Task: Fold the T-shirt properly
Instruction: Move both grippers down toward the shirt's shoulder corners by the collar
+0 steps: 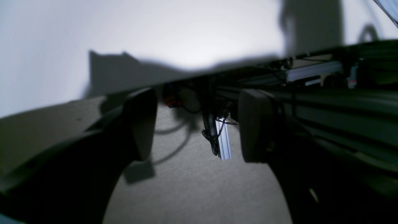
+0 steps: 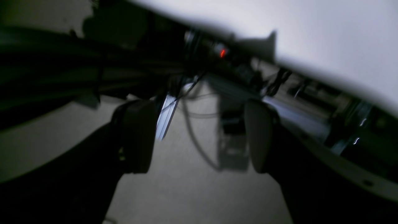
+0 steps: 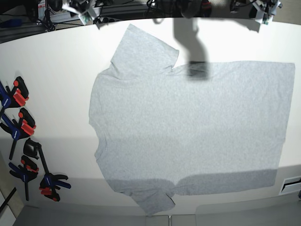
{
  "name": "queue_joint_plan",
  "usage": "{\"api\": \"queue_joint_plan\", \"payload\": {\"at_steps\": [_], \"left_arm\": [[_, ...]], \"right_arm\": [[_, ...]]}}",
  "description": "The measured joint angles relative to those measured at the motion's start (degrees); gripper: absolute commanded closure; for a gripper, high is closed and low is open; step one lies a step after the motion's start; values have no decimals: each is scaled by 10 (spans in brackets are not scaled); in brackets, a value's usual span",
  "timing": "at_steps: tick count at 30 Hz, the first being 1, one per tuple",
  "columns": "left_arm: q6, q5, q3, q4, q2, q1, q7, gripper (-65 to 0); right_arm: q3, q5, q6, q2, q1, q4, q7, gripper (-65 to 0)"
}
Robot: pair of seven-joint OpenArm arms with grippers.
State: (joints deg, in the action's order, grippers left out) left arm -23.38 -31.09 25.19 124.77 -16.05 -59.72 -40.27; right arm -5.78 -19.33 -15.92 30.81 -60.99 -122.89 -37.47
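The T-shirt (image 3: 188,127) lies flat on the table (image 3: 56,94); the left gripper (image 1: 199,124) and right gripper (image 2: 199,137), though blurred, gape wide, seemingly empty.

A white table (image 3: 61,84) bears the spread T-shirt (image 3: 188,132) and clamps (image 3: 23,141).

We can read no text, label, brand or number anywhere, and the light heather-grey cotton T-shirt (image 3: 188,127) shows plain.
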Motion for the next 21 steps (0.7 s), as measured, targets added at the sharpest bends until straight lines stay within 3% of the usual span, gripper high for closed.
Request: {"api": "queue_joint_plan", "payload": {"at_steps": [8, 12, 16, 21], "left_arm": [[-2, -1, 1, 0, 0, 120, 74, -381], [-8, 0, 0, 0, 0, 175, 73, -381], [-31, 0, 0, 0, 0, 193, 73, -381], [-33, 0, 0, 0, 0, 193, 73, -381]], "right_arm": [[0, -1, -3, 0, 110, -17, 30, -413], [4, 3, -83, -1, 161, -17, 0, -413], [50, 96, -83, -1, 197, -17, -23, -408], [175, 198, -75, 0, 232, -17, -41, -409]]}}
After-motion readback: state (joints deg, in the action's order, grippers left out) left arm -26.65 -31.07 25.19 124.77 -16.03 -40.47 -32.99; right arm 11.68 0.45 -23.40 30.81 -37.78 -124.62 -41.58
